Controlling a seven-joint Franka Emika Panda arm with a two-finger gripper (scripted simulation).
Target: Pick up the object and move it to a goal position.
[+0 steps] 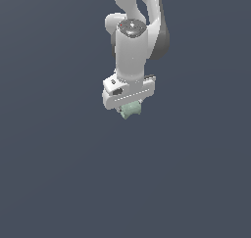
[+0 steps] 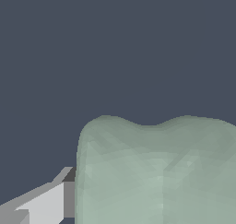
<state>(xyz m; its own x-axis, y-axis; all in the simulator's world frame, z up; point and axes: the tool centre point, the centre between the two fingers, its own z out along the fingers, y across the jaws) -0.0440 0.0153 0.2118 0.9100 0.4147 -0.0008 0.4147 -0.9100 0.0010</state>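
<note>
Mint-green object: the object (image 1: 130, 109) is a small pale block with a pinched middle and flared ends, sitting directly under the white gripper (image 1: 129, 107) in the exterior view, narrower than the gripper body above it
Object up close: in the wrist view the object (image 2: 156, 172) fills much of the picture, its outer edge wavy with two rounded humps and a shallow dip between them
Gripper state: clenched on the object; one pale grey finger (image 2: 44, 204) presses against the block's side in the wrist view, the other finger lies outside that picture
Gripper pose: pointing downward, its wide white hand slightly tilted, lower toward the exterior view's left
Arm: the white arm (image 1: 131, 46) comes down from the upper edge of the exterior view to the gripper, with a dark round cap on the joint above the wrist
Surface: a plain dark slate-blue ground (image 1: 59, 173) lies all around and below
Contact with ground: whether the object touches the surface or hangs above it cannot be told
</note>
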